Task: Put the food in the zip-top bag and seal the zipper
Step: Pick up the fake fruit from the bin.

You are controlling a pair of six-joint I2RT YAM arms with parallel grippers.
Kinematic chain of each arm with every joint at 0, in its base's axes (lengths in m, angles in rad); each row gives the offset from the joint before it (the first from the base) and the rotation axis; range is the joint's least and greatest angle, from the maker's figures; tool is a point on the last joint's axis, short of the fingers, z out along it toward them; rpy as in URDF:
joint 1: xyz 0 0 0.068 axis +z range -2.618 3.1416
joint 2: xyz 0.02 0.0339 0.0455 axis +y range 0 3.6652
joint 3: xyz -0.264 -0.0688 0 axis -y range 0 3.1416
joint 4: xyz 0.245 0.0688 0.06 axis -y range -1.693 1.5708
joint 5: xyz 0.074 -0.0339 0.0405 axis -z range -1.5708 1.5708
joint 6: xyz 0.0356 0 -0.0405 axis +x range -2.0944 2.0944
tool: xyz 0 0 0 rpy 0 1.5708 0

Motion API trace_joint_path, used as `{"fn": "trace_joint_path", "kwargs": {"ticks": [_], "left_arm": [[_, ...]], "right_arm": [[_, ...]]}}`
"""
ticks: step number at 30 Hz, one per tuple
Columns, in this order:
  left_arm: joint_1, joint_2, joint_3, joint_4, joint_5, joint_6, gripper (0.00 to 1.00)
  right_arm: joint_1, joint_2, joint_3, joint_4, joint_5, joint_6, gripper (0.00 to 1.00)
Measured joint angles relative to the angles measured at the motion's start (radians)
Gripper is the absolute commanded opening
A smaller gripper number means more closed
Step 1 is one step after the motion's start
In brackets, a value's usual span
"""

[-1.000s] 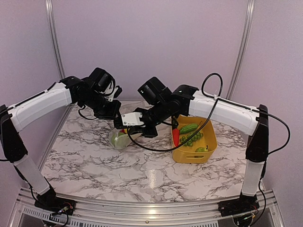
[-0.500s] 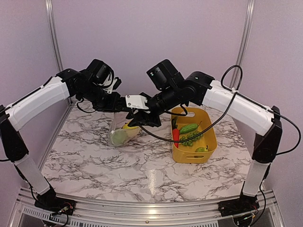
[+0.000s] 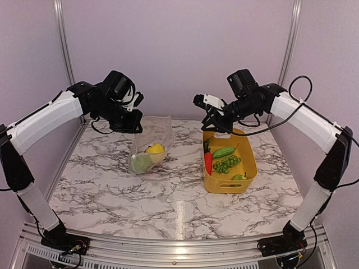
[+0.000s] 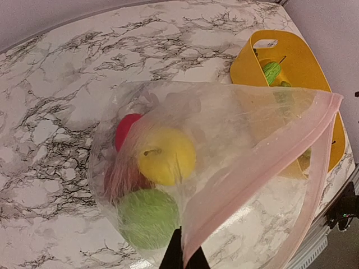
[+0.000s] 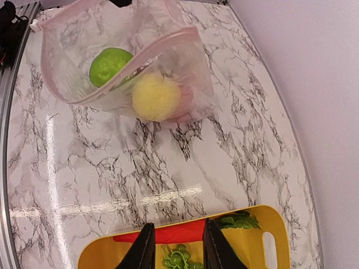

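Overhead view of a marble-patterned counter [image 3: 112, 190] with two white and black robot arms reaching in from the near edge.

On the left, the left hand [image 3: 136, 128] is hanging above the counter with its fingers [image 4: 175, 255] pressed tight together, pinching the zip-top bag [image 3: 157, 131] by its pale pink mouth strip, the zipper [image 4: 263, 162]. The bag is hanging from that grip with its bottom resting on the counter, left of centre, and its mouth is gaping. Inside it, a round yellow toy fruit [image 4: 166, 156] is lying over a round green toy fruit [image 4: 148, 217], with a red toy fruit [image 4: 126, 130] partly hidden behind them.

To the right of the bag and apart from it, a yellow plastic basket [image 3: 249, 168] is sitting on the counter. It is holding a long red toy vegetable [image 3: 208, 162], a bumpy green toy vegetable [image 3: 222, 152], a bunch of green toy grapes [image 3: 227, 163] and a small green piece [image 3: 238, 177] at its near end.

The right hand [image 5: 178, 246] is hovering above the far end of the basket, its two fingers [image 5: 145, 246] standing narrowly parted with nothing between them. A white tag [image 3: 213, 101] is showing on this hand; any print on it is too small to read.
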Motion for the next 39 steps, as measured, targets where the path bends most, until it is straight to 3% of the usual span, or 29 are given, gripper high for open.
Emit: {"fn": "trace_joint_path", "kwargs": {"ticks": [8,12,23,39], "left_arm": [[0.0,-0.001,-0.013,0.003,-0.011,0.004,0.0],[0.0,-0.001,-0.029,0.004,-0.015,0.007,0.0],[0.0,-0.006,-0.063,0.016,-0.014,0.018,0.0],[0.0,-0.008,-0.073,0.028,-0.007,0.021,0.0]], "right_arm": [[-0.047,-0.047,-0.19,-0.011,0.113,-0.011,0.3],[-0.068,-0.046,-0.26,-0.019,0.161,-0.016,0.42],[-0.122,0.033,-0.325,-0.024,0.292,-0.087,0.64],[-0.124,0.18,-0.386,0.115,0.48,-0.172,0.67]]}}
